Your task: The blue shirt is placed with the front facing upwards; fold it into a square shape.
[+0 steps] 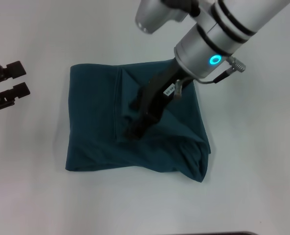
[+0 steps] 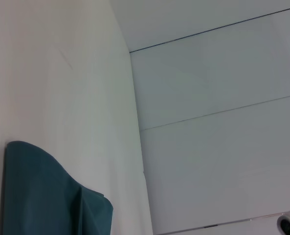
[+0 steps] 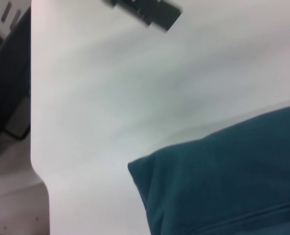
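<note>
The blue shirt (image 1: 96, 127) lies on the white table as a rough, rumpled square, with a folded-over layer whose edge runs down its middle. No lettering shows on the shirt. My right gripper (image 1: 133, 118) reaches in from the upper right and sits low over the centre of the shirt, next to that fold edge. Its two dark fingers stand apart and open, with cloth beneath them. My left gripper (image 1: 9, 82) is parked at the table's left edge, open and off the shirt. A shirt corner (image 3: 223, 181) shows in the right wrist view and another shirt edge (image 2: 42, 196) in the left wrist view.
The white table (image 1: 37, 196) surrounds the shirt on every side. In the right wrist view the table's edge (image 3: 34, 161) has dark equipment beyond it, and the left gripper's fingers (image 3: 147, 11) show far off.
</note>
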`<act>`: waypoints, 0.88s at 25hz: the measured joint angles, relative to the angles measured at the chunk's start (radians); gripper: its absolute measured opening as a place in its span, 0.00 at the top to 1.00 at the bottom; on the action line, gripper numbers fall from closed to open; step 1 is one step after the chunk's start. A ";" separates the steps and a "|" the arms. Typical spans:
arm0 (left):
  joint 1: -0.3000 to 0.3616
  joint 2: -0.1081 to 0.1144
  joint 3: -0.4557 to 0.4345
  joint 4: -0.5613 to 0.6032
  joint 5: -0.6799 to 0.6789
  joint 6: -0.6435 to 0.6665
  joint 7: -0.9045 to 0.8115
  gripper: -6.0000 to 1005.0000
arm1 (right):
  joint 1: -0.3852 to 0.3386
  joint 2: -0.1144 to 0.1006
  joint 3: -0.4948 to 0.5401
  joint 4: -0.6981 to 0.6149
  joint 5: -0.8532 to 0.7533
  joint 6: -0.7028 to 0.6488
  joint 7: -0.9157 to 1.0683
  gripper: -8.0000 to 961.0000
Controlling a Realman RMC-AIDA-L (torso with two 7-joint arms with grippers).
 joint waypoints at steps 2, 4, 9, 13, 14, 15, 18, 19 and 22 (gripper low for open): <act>0.000 0.000 0.000 0.000 0.000 0.000 0.001 0.27 | 0.000 0.000 -0.033 0.000 0.002 0.007 0.000 0.05; 0.001 0.000 0.000 0.000 0.000 0.000 0.001 0.27 | -0.001 0.001 -0.050 -0.002 0.011 0.006 -0.002 0.05; 0.003 0.000 0.000 0.008 0.000 -0.001 0.003 0.27 | -0.001 -0.003 -0.047 -0.007 0.123 -0.036 -0.003 0.05; 0.002 0.000 0.000 0.012 0.000 -0.001 0.006 0.27 | -0.001 -0.003 -0.052 -0.019 0.108 -0.029 0.007 0.05; 0.002 0.000 0.000 0.013 0.000 -0.002 0.006 0.27 | -0.002 -0.001 -0.056 -0.019 0.091 -0.021 0.007 0.05; 0.002 0.000 0.000 0.015 0.000 -0.002 0.006 0.27 | -0.002 0.000 -0.063 -0.019 0.078 -0.007 0.007 0.05; 0.001 0.000 0.000 0.023 0.000 -0.002 0.010 0.27 | -0.013 0.002 -0.112 -0.022 0.059 0.044 0.007 0.05; 0.001 0.000 0.000 0.023 0.000 -0.003 0.011 0.27 | -0.019 0.002 -0.129 -0.026 0.058 0.061 0.007 0.05; 0.002 0.000 0.000 0.023 0.000 -0.005 0.012 0.27 | -0.040 0.002 -0.161 -0.048 0.057 0.099 0.005 0.05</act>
